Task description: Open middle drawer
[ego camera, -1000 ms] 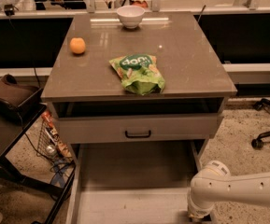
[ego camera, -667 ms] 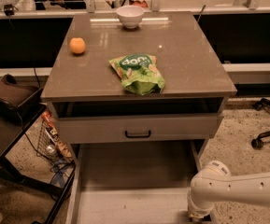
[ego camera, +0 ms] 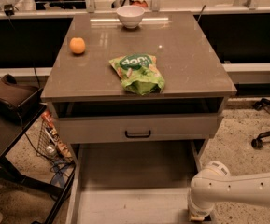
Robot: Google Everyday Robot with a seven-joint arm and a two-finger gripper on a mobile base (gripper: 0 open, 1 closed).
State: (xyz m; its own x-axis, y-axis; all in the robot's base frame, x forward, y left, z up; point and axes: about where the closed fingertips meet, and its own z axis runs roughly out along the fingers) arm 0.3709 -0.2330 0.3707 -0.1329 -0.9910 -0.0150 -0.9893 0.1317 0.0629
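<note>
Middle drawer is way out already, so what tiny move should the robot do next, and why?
Probably lift the gripper up and away from the middle drawer. That drawer already looks pulled far out, its grey inside showing below the drawer with the black handle, and the gripper sits low by its right wall at the picture's bottom edge, so more pulling seems needless.

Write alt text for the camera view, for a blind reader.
The robot arm's gripper hangs at the bottom edge, by the right side of the middle drawer, which is pulled far out, plain grey inside. On the cabinet top sit a white bowl, an orange and a green snack bag.
</note>
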